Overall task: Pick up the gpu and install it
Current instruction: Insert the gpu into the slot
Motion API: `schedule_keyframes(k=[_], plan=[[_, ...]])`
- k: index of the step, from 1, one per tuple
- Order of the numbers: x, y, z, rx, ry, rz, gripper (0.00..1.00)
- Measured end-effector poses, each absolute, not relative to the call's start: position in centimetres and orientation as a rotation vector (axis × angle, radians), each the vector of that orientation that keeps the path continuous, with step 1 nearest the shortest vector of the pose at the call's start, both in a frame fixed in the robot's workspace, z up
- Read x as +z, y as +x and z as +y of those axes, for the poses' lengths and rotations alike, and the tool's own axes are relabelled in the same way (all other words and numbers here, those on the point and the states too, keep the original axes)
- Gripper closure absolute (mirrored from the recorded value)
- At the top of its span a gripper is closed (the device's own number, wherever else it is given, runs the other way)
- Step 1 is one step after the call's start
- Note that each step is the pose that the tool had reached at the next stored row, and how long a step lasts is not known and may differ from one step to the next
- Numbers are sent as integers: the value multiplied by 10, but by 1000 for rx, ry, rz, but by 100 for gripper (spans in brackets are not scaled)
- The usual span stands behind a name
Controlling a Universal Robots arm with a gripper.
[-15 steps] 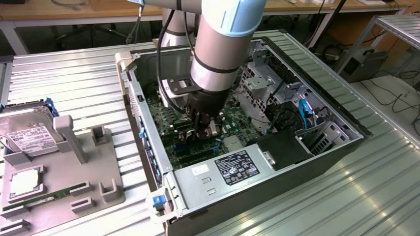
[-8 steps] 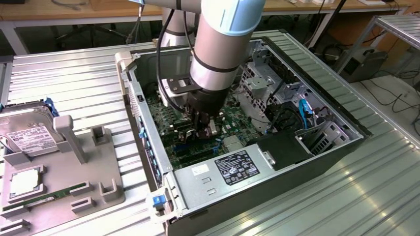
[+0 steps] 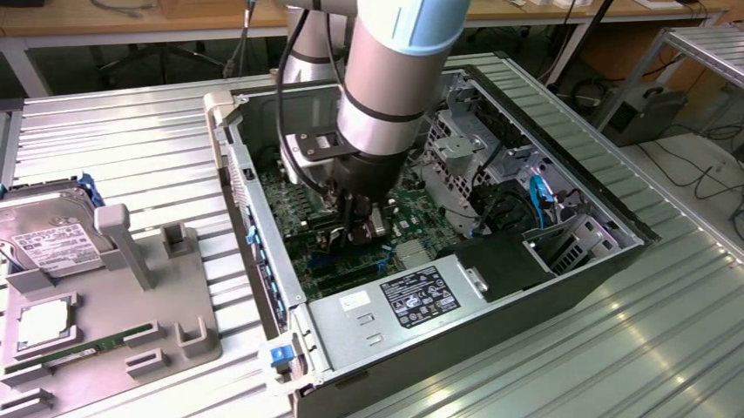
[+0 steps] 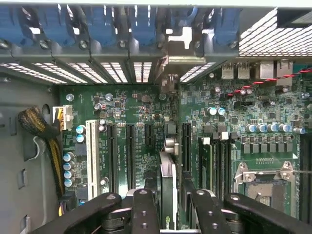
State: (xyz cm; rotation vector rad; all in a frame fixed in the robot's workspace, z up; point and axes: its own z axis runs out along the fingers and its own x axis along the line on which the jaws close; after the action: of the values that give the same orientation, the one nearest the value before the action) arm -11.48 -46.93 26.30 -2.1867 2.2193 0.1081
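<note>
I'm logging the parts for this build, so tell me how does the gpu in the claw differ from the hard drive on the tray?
The gpu is a thin black card seen edge-on; the hard drive is a silver block with a white label. The gpu stands upright over the motherboard inside the case, held in the claw; the hard drive sits outside the case in the grey tray, untouched. Both are computer parts.

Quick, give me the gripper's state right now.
Gripper: shut on the gpu, held edge-on over the motherboard inside the computer case.
</note>
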Motion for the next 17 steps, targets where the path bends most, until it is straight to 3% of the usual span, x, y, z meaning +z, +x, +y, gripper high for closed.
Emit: schedule_keyframes(k=[4,7,8,17], plan=[[290,-115,-469,108,-2187,2219,68],[290,-116,-467,108,-2187,2219,87],[290,-116,-467,108,-2187,2219,89],[289,-118,-464,108,-2187,2219,89]])
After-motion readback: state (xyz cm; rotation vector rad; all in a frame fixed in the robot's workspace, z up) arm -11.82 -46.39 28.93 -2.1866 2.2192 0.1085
